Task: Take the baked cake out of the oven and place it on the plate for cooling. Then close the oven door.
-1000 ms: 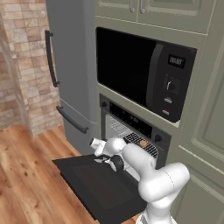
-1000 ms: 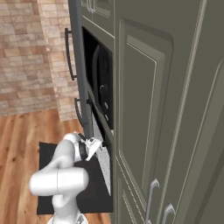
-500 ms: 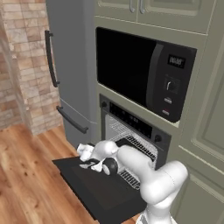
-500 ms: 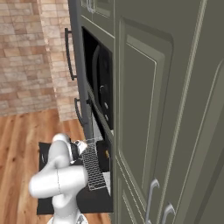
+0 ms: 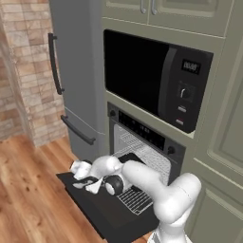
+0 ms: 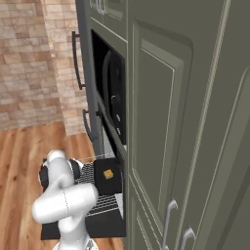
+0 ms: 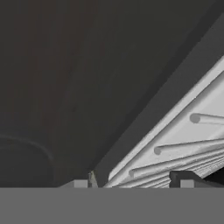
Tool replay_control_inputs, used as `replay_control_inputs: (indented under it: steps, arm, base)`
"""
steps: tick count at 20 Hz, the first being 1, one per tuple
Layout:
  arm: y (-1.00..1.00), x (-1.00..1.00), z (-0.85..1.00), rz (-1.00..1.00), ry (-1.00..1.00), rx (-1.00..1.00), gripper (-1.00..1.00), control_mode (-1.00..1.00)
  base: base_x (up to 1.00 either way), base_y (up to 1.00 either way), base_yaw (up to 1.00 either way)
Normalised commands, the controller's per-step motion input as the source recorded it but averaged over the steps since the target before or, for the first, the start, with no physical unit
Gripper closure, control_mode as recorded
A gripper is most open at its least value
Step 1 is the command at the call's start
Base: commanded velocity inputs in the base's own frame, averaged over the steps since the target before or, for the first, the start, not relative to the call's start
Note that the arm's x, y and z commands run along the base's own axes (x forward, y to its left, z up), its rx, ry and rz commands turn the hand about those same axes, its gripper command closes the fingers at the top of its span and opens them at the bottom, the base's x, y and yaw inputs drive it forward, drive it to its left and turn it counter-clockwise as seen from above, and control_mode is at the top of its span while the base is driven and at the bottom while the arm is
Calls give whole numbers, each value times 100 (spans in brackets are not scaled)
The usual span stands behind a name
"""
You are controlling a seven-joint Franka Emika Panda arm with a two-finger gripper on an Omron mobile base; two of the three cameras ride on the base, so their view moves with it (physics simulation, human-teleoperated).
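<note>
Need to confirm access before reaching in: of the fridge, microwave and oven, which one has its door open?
The oven, lowest of the three: its door hangs down flat with the wire rack pulled out.

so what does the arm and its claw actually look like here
The arm is glossy white with rounded, tube-like links and dark bands at the joints, one showing as a black ring with a white hub. The claw is a small white hand with dark tips. No cables visible.
</note>
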Motion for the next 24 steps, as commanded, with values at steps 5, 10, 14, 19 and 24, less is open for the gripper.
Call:
replay_control_inputs:
  steps: [5, 10, 14, 19, 24]
  arm:
    - [98, -54, -12, 0, 38, 8, 100, -100]
    - [87, -65, 2, 0, 25, 3, -100, -100]
    - [31, -67, 89, 0, -2, 2, -100, -100]
    - [0, -50, 100, 0, -24, 1, -100, -100]
    - [-13, -5, 100, 0, -26, 2, -100, -100]
  base:
    - [0, 0, 0]
    - [0, 0, 0]
    - [0, 0, 0]
    - [0, 0, 0]
    - [0, 0, 0]
